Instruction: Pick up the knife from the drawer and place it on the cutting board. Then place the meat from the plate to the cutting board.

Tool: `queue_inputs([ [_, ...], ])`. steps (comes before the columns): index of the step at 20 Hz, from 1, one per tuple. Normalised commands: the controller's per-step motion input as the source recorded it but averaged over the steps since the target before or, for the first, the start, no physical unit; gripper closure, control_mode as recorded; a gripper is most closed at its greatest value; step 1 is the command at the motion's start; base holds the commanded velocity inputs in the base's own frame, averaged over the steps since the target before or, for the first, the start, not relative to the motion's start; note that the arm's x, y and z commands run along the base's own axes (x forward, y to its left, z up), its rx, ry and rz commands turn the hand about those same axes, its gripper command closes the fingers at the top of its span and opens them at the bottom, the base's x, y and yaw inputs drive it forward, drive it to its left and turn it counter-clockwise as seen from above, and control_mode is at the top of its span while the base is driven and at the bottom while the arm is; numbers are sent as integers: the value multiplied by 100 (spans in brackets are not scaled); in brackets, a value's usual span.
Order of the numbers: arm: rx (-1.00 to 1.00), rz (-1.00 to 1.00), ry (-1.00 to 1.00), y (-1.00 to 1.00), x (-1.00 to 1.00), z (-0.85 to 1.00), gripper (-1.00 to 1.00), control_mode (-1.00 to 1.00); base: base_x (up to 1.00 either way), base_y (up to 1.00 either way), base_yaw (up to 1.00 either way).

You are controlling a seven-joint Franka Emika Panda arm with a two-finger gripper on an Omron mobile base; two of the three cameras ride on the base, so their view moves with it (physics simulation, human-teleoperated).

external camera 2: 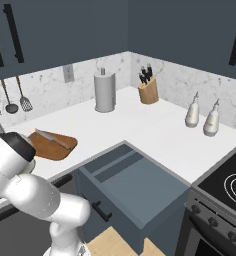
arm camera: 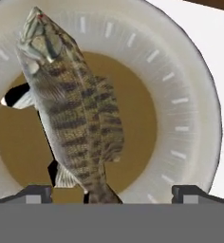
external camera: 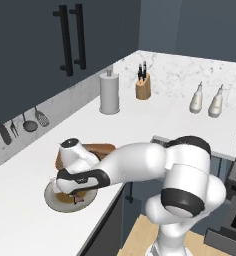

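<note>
Gripper (arm camera: 112, 192) directly over the plate (arm camera: 190, 95), jaws spread wide, nothing held. The meat (arm camera: 73, 109), a striped fish shape, lies between the tips, tail end nearest them, body running away across the plate's brown centre. Rim clear on both sides of the tips. Cutting board (external camera 2: 52, 145) just beyond the plate, the knife (external camera 2: 54, 139) lying on it. Drawer (external camera 2: 135, 182) stands open, off to the side, well apart.

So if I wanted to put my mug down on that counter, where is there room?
The wide white stretch between the paper towel roll, the two bottles and the open drawer is bare. It is crowded at the near left, where the gripper hangs over the plate beside the cutting board.
</note>
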Motion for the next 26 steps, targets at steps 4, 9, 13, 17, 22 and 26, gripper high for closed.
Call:
queue_inputs([
  [4, 0, 0, 0, 46, 31, -34, -100, -100, 0, 0, 0],
  [9, 0, 0, 0, 25, 27, -25, -100, -100, 0, 0, 0],
  [13, 0, 0, 0, 4, 9, -8, 100, -100, 0, 0, 0],
  [17, 2, 0, 0, -13, 0, 6, 100, -100, 0, 0, 0],
  [22, 2, 2, 0, -46, 5, 66, 100, -100, 0, 0, 0],
  [26, 0, 17, 0, -92, 57, 71, 100, -100, 0, 0, 0],
])
